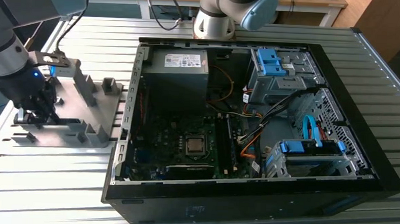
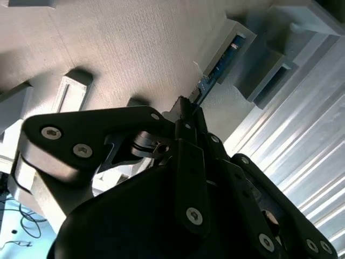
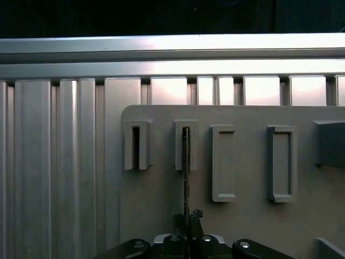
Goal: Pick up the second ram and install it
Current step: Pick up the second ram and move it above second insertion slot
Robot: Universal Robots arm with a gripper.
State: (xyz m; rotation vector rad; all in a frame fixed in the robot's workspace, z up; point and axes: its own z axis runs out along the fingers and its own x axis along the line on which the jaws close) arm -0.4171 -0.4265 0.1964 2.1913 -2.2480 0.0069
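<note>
Status: gripper (image 1: 34, 116) sits at the exterior view's left of the open PC case (image 1: 135, 203), low over the gray holder plate (image 3: 156, 205) on the slatted aluminium table (image 1: 48, 186).

The second ram (image 3: 186, 162) stands on edge on that plate. The first wrist view catches it edge-on as a thin dark line. Its far end sits in the slot of a holder block (image 3: 178, 145), and its near end runs straight in between the fingertips. In the second wrist view the same stick shows as a blue-green board strip, leading from a gray block down to the finger ends.

The pincer is closed on the stick's near end, one finger against each flat face. From these angles I can't tell whether the board is fully seated in the block or slightly lifted.

The stick is well apart from the motherboard (image 1: 178, 136) inside the case. The neighbouring blocks (image 3: 223, 162) line up in a row on either side of the occupied one.
</note>
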